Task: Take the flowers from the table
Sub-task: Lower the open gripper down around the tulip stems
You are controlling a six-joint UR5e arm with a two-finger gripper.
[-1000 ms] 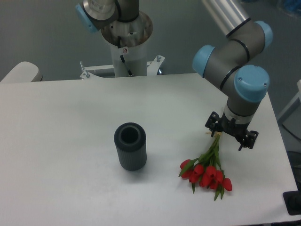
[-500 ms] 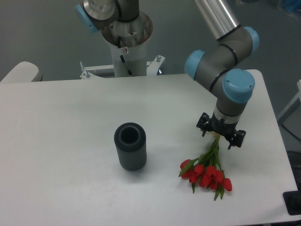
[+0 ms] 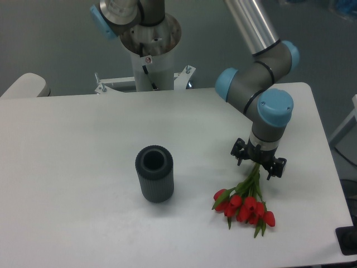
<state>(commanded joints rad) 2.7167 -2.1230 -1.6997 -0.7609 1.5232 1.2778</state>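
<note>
A wide white matte tabletop with rounded corners fills most of the view. Behind its far edge stands the white cylindrical robot base with a blue-capped joint above it. A little left of the tabletop's centre, a dark grey ribbed cylinder vase stands upright with its open mouth facing up, well apart from everything else.

Toward the near right corner lies a small bunch of red tulips with closed buds and thin green stems. The buds cluster nearest the front edge, and the stems run up and away toward the right edge, where their upper ends disappear beneath the arm's tool. The buds and lower stems appear to rest on the tabletop.

Over the stem ends hangs the black 2-finger pincer, pointing down from a grey arm with light blue joint caps that reaches in from the top of the view. Its fingers sit on either side of the stem ends, spread open and not clamped on them.
</note>
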